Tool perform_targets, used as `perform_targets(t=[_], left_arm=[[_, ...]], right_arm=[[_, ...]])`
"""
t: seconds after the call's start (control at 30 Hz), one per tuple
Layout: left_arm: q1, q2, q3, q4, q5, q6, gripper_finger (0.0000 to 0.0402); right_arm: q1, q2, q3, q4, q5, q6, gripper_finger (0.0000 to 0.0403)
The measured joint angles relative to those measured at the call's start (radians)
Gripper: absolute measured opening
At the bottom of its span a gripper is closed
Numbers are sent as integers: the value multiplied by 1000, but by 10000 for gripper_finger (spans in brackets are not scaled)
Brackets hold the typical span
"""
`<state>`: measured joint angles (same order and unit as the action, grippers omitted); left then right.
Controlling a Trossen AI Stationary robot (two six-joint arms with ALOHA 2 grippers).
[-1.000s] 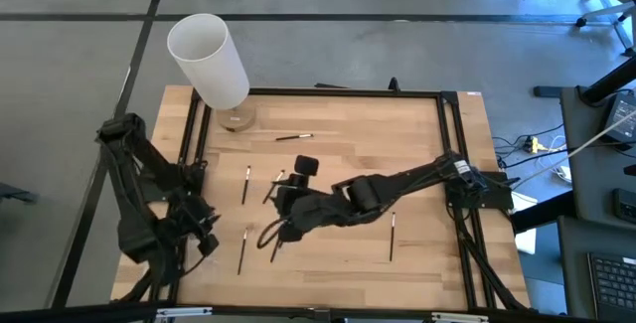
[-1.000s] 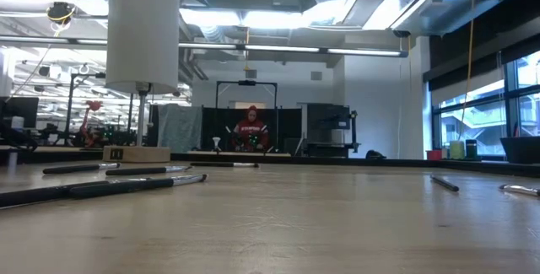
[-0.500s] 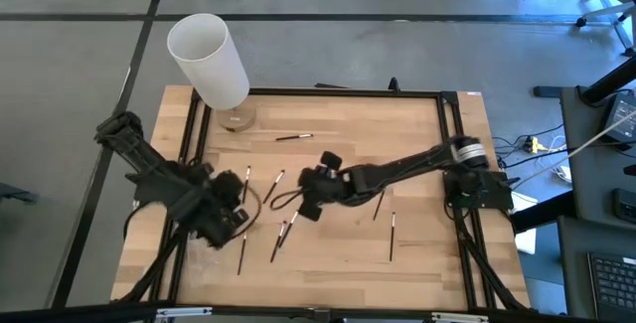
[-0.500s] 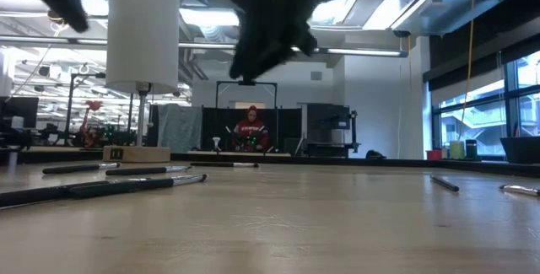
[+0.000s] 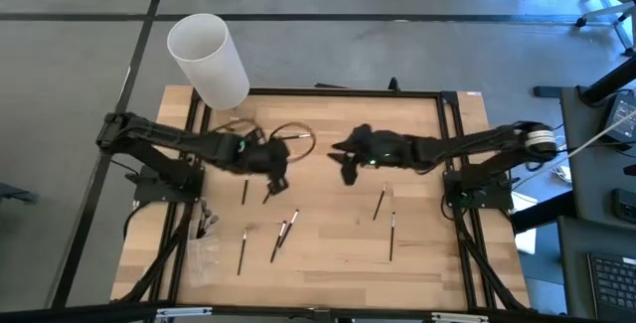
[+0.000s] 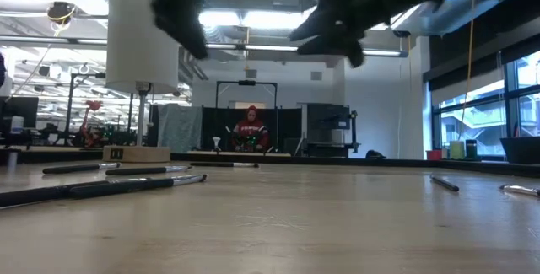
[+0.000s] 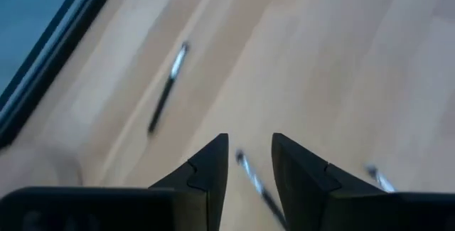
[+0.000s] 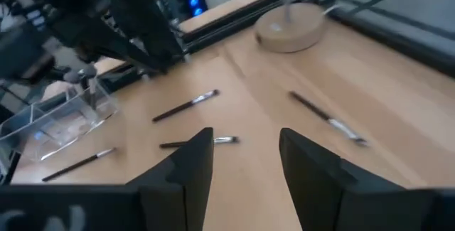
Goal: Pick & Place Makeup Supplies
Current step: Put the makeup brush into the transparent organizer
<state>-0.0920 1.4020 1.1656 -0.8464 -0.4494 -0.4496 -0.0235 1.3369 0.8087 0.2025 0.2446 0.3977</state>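
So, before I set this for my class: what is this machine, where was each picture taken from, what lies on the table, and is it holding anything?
It is a robot with two dark arms at a wooden table. One picture looks straight down, one looks level across the tabletop, and two come from cameras on the wrists. The left gripper and right gripper hang over the middle, both open and empty. Thin makeup brushes lie scattered on the wood. A tall white cylinder stands at the far left corner, and a clear tray sits near the left arm's side.

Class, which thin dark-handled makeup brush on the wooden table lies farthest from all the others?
The thin dark-handled makeup brush nearest the table's right edge; only one other lies near it, while the remaining brushes sit farther left.
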Motion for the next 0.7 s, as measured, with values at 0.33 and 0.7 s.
perform_targets(t=[0.33, 0.7], left_arm=[[276, 245, 0, 353, 262, 349, 100], [455, 436, 0, 451, 373, 546, 120]], right_arm=[[2, -330, -212, -5, 93, -79, 162], [-18, -428, -294, -18, 32, -99, 162]])
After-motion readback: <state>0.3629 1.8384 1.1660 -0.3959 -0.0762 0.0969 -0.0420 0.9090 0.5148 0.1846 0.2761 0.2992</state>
